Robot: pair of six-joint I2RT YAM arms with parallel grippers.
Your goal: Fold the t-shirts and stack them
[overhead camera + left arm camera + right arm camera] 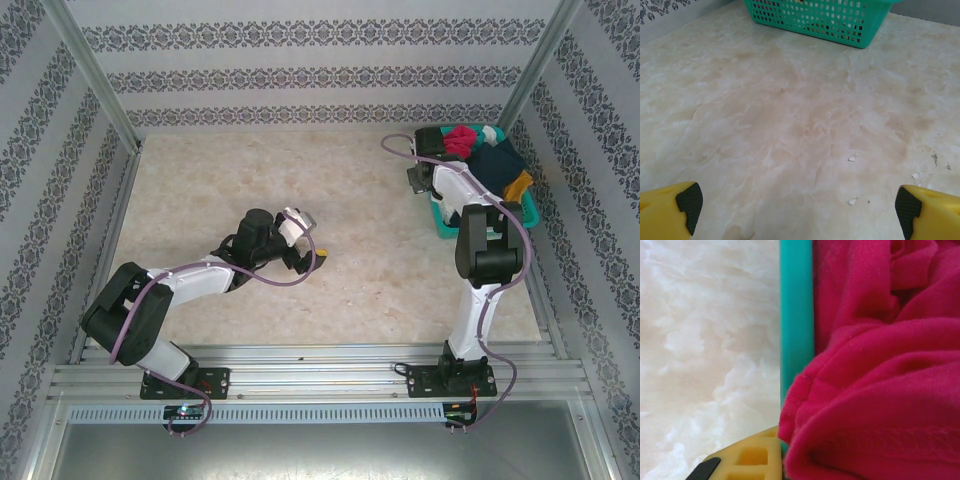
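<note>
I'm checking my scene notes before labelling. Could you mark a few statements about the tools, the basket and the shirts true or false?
1. The left tool is open above bare table. True.
2. The teal basket sits at the near left corner. False: it is at the far right corner.
3. The red-pink t-shirt hangs over the basket's rim. True.
4. A folded stack lies mid-table. False: the t-shirts are bunched in the basket.
</note>
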